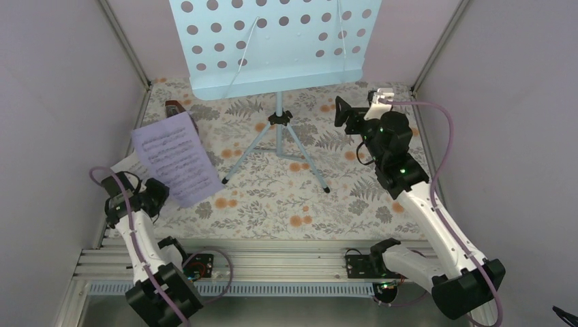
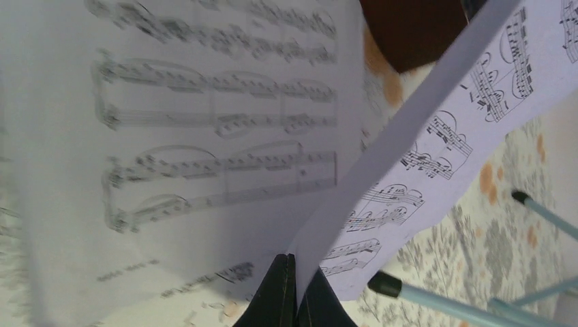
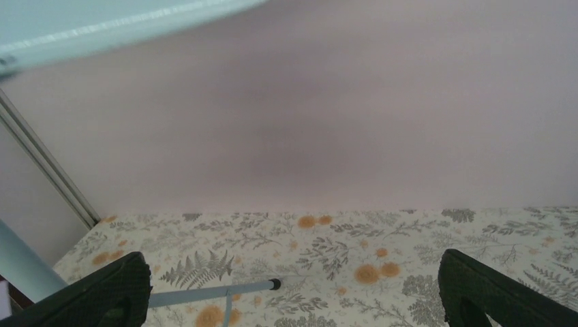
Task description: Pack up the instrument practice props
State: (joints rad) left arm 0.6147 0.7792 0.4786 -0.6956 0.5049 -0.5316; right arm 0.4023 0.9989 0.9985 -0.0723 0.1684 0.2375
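The pale-blue perforated music stand [image 1: 272,44] stands on its tripod legs [image 1: 278,146] at the back middle. My left gripper [image 1: 163,194] is shut on the lower edge of a lilac sheet-music page [image 1: 172,158] and holds it raised and tilted. In the left wrist view the jaws [image 2: 294,272] pinch that page [image 2: 463,116]. A white page [image 1: 125,164] lies beneath, blurred in the wrist view [image 2: 170,136]. The reddish-brown metronome [image 1: 178,109] shows partly behind the lilac page. My right gripper [image 1: 346,112] is open and empty, right of the stand.
Lilac walls close in the floral-cloth table [image 1: 272,197] on three sides. In the right wrist view the fingers [image 3: 102,293] stand wide apart over the cloth, with a tripod leg tip [image 3: 272,284] between them. An aluminium rail [image 1: 272,262] runs along the near edge.
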